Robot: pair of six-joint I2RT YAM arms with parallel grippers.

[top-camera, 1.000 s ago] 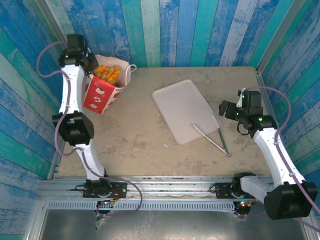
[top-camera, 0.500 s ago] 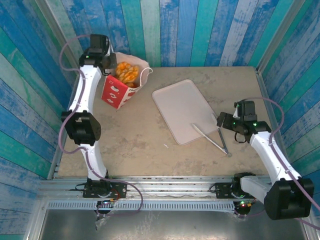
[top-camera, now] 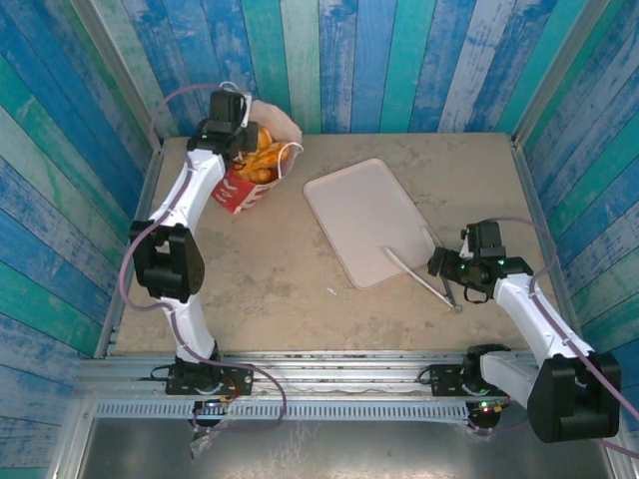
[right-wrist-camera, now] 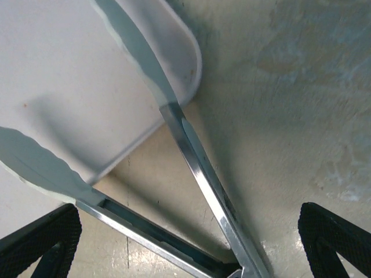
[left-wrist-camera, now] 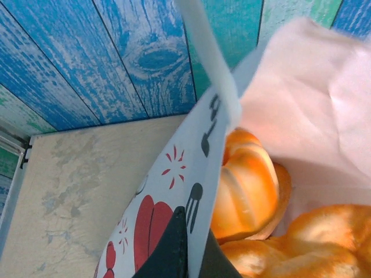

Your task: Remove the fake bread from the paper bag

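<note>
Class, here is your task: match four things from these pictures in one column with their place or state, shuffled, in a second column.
Column one:
1 fake bread
2 tongs
3 left gripper
4 right gripper

Column two:
A open, over the tongs
B tips lying on the tray
C inside the paper bag
D shut on the bag's rim

Pairs: 1-C, 2-B, 3-D, 4-A

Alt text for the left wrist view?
The left gripper clamps the printed wall of the paper bag between its shut fingers. Glossy orange fake bread sits inside the bag; a tan table and blue plank wall lie behind.
</note>
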